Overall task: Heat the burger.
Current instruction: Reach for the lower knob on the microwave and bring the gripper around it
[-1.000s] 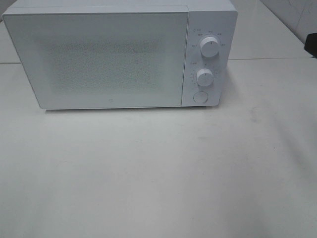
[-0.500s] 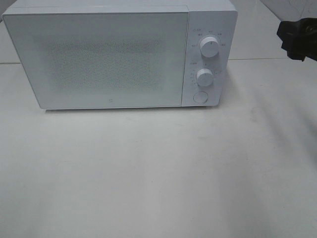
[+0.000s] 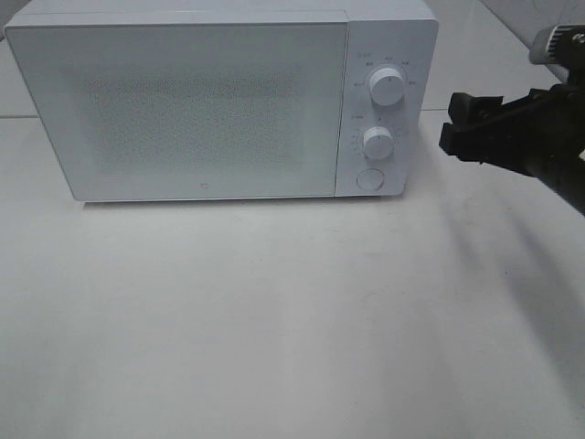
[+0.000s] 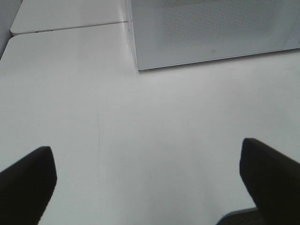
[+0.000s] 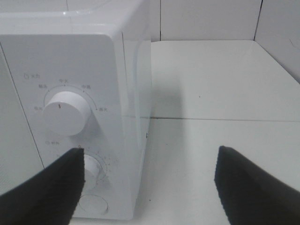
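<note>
The burger is not in view in any frame. A white microwave (image 3: 201, 101) stands at the back of the table with its door shut. Its panel has an upper knob (image 3: 388, 87), a lower knob (image 3: 377, 143) and a round button (image 3: 369, 178). My right gripper (image 3: 452, 123) is open and empty, in the air just right of the panel. The right wrist view shows the gripper (image 5: 150, 154) facing the microwave's right front corner (image 5: 126, 93), near the lower knob (image 5: 93, 171). My left gripper (image 4: 145, 147) is open and empty over bare table, in front of the microwave's left corner (image 4: 136, 61).
The white table (image 3: 274, 311) extends in front of the microwave. A seam between table tops (image 3: 494, 108) runs behind it on the right. A tiled wall (image 5: 211, 18) stands at the back.
My right gripper has come in from the right edge of the view, moving left and a little down towards the microwave's control panel. The microwave has not moved.
</note>
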